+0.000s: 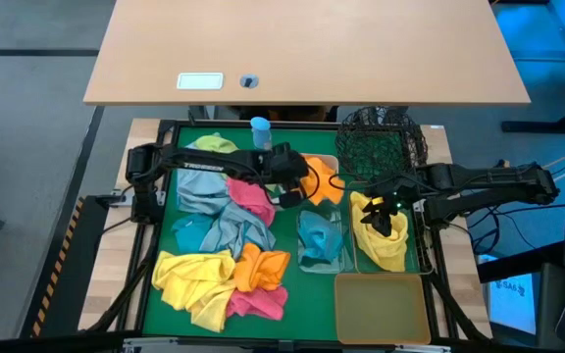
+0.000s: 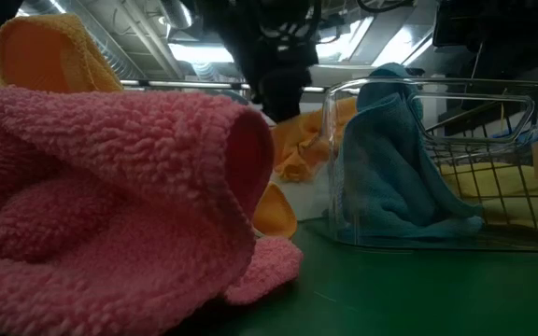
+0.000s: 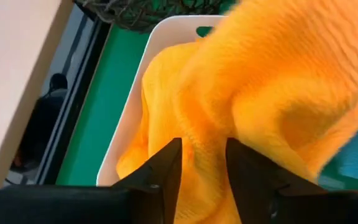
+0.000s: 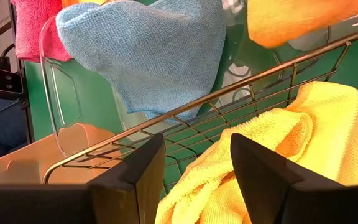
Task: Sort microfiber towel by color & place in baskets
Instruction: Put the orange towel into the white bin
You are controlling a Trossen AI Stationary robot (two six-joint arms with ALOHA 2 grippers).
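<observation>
Nearest the front edge of the green-covered table (image 1: pixel 165 257), loose yellow, pink and orange microfiber towels (image 1: pixel 219 279) still lie heaped, with grey-blue and teal ones behind them, so we judge most of the sorting is left to do.

Our main worry is farther in: the orange microfiber towel (image 3: pixel 272 93) hangs over the rim of the white plastic tub (image 3: pixel 143 74), and we think it could slide out onto the table or catch on a finger as the arm lifts. The left claw (image 3: pixel 202 171) sits right above that tub with its two dark fingers a little apart; the orange cloth lies in the gap between them, touching, and we cannot tell whether it is truly free.

To the right, the right claw (image 4: pixel 196 171) stands moderately open and holds nothing, hovering over the bright yellow towel (image 4: pixel 291 143) in the rectangular wire basket (image 4: pixel 253 84), just beside the clear tub (image 4: pixel 55 93) holding a teal towel (image 4: pixel 151 53).
</observation>
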